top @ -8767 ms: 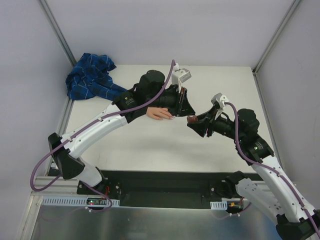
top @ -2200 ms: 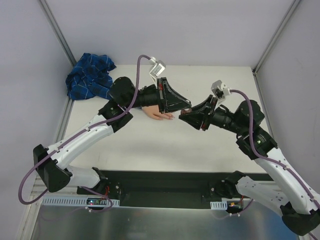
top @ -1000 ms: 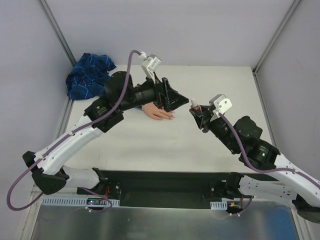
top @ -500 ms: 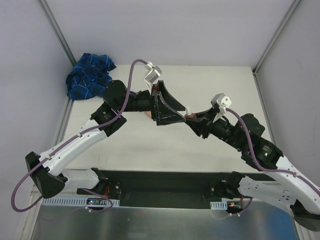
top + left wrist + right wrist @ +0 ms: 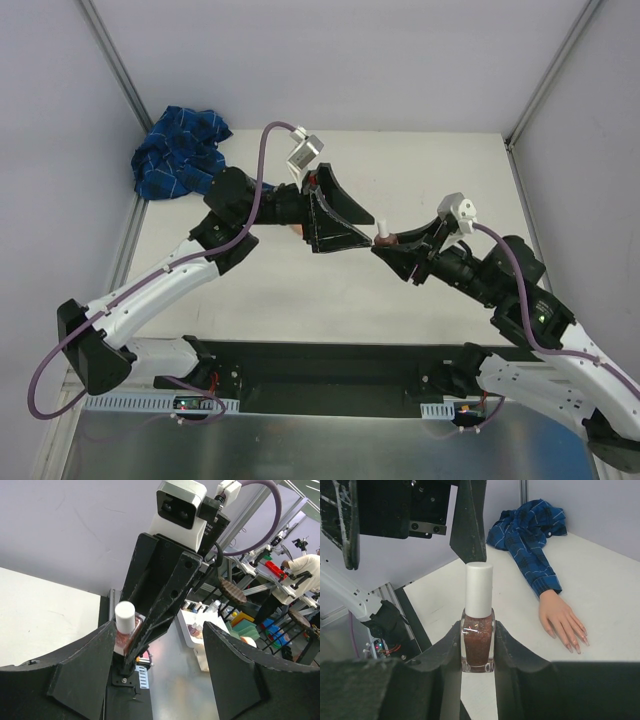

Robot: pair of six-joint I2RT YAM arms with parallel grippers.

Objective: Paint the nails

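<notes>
**Polish bottle clamped, left pincer spread at its cap**

The right pincer (image 5: 478,652) is closed tight on a glittery brown polish bottle (image 5: 478,647), held upright above the tabletop (image 5: 615,585). The bottle's white cap (image 5: 479,587) stands just beyond the wide-spread fingertips of the left pincer (image 5: 160,630), close beside one; whether it touches cannot be told. Beyond, the fake hand (image 5: 561,615) lies flat, its nails (image 5: 577,651) well apart from both pincers. Its blue plaid sleeve (image 5: 527,530) lies bunched toward the far corner.
</notes>
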